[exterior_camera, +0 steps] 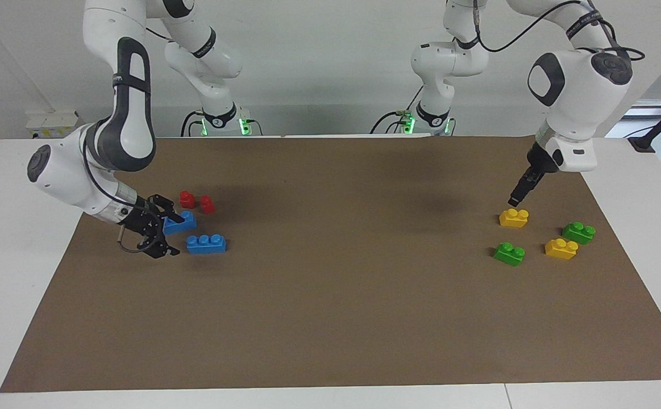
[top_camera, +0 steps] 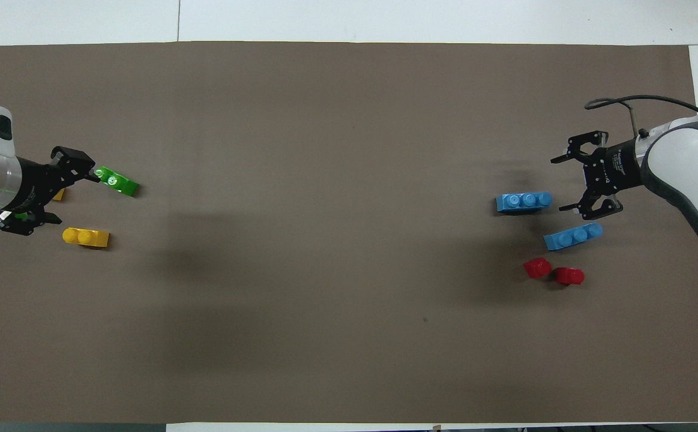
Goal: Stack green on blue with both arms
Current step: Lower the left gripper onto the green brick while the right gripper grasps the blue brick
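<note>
Right gripper [exterior_camera: 162, 234]: released, low beside two blue bricks [exterior_camera: 206, 243], holding nothing. Left gripper [exterior_camera: 516, 199]: released, empty, over a yellow brick [exterior_camera: 514, 217]; two green bricks [exterior_camera: 508, 253] lie near it on the counter [exterior_camera: 330, 318].

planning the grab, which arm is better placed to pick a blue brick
Right: the right gripper hangs open beside the blue bricks. The left gripper is over the yellow and green bricks.
</note>
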